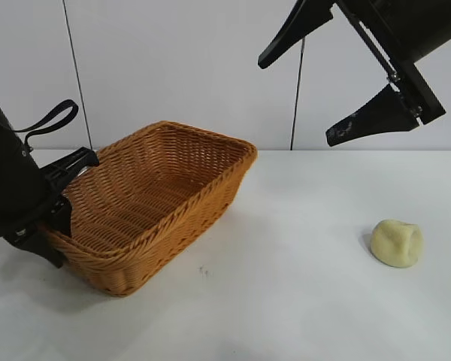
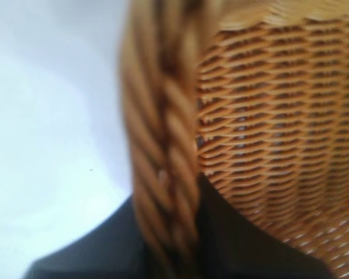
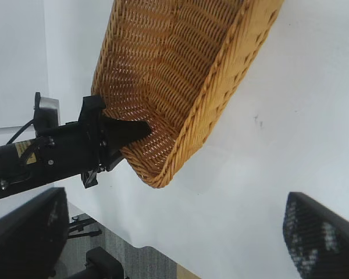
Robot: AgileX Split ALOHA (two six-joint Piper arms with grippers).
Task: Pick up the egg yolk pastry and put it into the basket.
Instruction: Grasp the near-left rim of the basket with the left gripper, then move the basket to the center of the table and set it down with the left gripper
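Observation:
The egg yolk pastry (image 1: 396, 243), a pale yellow dented lump, lies on the white table at the right, apart from everything. The orange-brown wicker basket (image 1: 173, 233) stands at the left. My left gripper (image 1: 68, 192) is at the basket's left end, shut on the braided rim (image 2: 163, 145), one dark finger inside the wall and one outside, as the right wrist view shows for the left gripper (image 3: 113, 136). My right gripper (image 1: 297, 101) hangs high above the table, up and left of the pastry, open and holding nothing (image 3: 174, 244).
The white table (image 1: 286, 301) stretches bare between basket and pastry. A white panelled wall (image 1: 173, 60) rises behind. The right wrist view shows the table's edge and grey floor (image 3: 134, 256) beyond the basket's end.

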